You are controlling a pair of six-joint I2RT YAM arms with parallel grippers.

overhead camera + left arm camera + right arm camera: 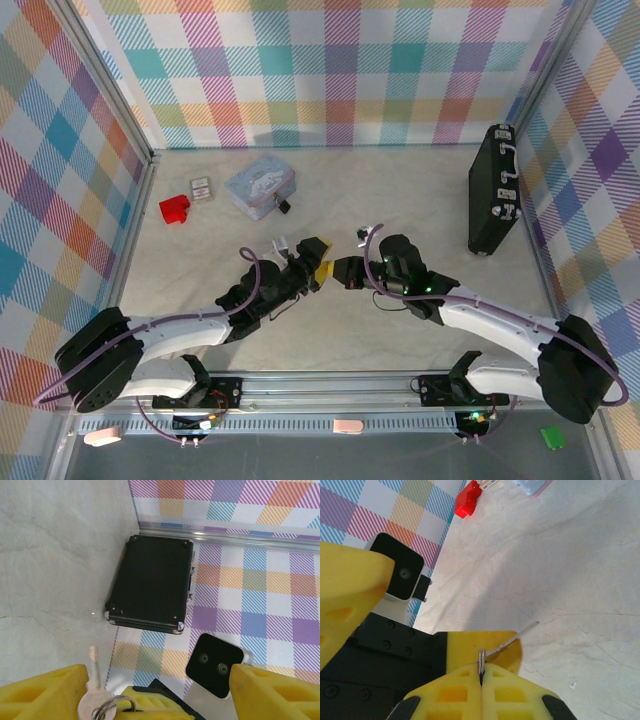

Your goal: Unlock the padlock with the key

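Right wrist view puts the key [512, 640] straight ahead of the lens. The right pincer [481, 672] has its yellow pads pressed together on the split ring at the key's head, and the thin silvery blade pokes out sideways over the tabletop [570, 570]. Left wrist view has the same key standing blade-up between the fingers of the left pincer [157, 682]. Those fingers stand well apart, with the key close to one pad and not visibly touched by either. In the top external view both pincers meet above the middle of the tabletop. They are well apart from the padlock [284, 206], which lies far back at the near corner of the pale blue tin [258, 185]. Whether it hangs on the tin or only touches it is too small to tell.

The key looks light, stiff and slick: bare thin metal with little face to press on. Held by the ring alone it can likely swing, so the blade's aim is loose. The better hold, I judge, is flat across the round head, with pads on both broad faces and the blade free and in line with the fingers. The padlock is probably light enough to skid or twist when the key pushes in. Its black body wants pinning by the other pincer, clear of the shackle. Its keyhole cannot be made out.
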